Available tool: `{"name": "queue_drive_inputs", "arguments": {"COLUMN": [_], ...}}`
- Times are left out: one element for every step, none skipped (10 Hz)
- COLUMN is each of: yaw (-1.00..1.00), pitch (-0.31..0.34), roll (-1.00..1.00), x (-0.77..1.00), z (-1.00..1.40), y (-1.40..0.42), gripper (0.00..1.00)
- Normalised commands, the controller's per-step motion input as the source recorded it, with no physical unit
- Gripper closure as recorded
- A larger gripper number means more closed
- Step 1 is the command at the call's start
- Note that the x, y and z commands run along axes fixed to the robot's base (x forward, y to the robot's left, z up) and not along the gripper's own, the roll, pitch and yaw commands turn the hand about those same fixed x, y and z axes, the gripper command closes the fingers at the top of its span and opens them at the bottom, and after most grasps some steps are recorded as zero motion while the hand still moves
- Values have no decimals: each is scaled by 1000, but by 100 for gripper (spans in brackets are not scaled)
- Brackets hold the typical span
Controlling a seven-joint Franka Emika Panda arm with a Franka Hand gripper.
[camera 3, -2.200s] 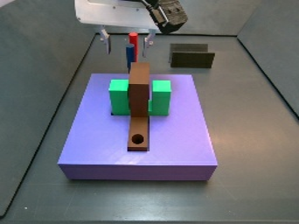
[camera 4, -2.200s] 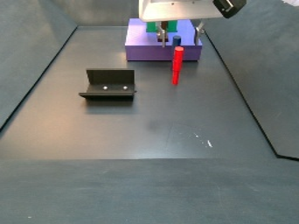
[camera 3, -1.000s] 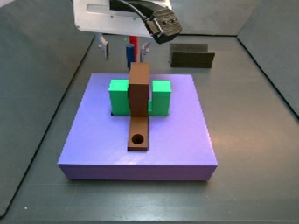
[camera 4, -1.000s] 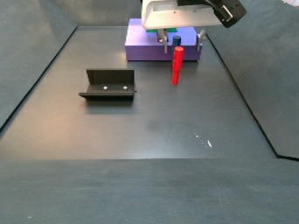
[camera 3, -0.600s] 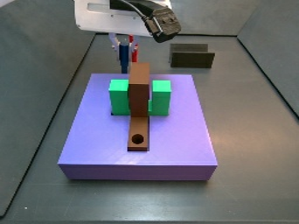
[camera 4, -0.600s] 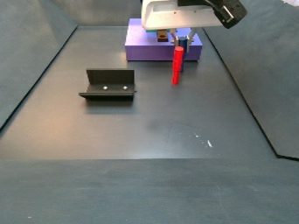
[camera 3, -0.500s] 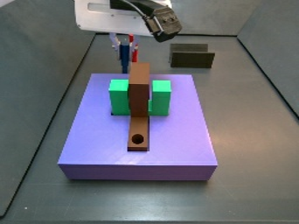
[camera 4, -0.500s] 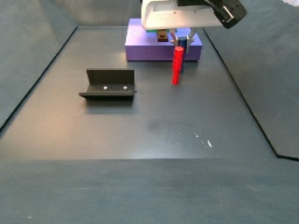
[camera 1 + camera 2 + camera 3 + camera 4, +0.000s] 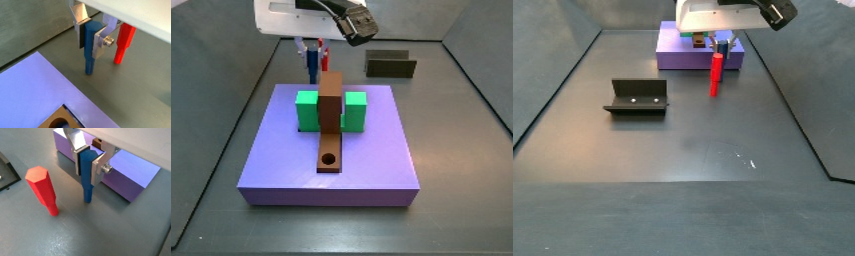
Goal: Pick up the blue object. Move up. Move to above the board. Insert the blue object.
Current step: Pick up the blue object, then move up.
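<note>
The blue object (image 9: 87, 62) is a slim blue peg, upright between the silver fingers of my gripper (image 9: 90, 49), which is shut on its upper part. It also shows in a wrist view (image 9: 87, 190) and in a side view (image 9: 310, 68). Its lower end hangs close to the floor just behind the purple slab (image 9: 372, 150); I cannot tell if it touches. The board (image 9: 330, 120) is a long brown plank lying on the slab, its round hole (image 9: 330, 160) at the near end. My gripper (image 9: 310, 52) is beyond the board's far end.
A red peg (image 9: 43, 190) stands upright on the floor right beside the blue one, and shows in a side view (image 9: 716, 75). A green block (image 9: 306, 110) straddles the board. The fixture (image 9: 637, 97) stands on the floor away from the slab.
Since the earliest frames the gripper has come lower and shifted slightly around the blue object. Over the last half second almost nothing has moved.
</note>
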Motion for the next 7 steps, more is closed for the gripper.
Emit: {"name": "queue_drive_inputs", "arguments": {"yaw": [0,0,0,0,0,0,0], "pitch": [0,0,0,0,0,0,0], "roll": [0,0,0,0,0,0,0], "x": [0,0,0,0,0,0,0], "z": [0,0,0,0,0,0,833], "y": [0,0,0,0,0,0,0], "gripper": [100,100,100,100,100,100,100]}}
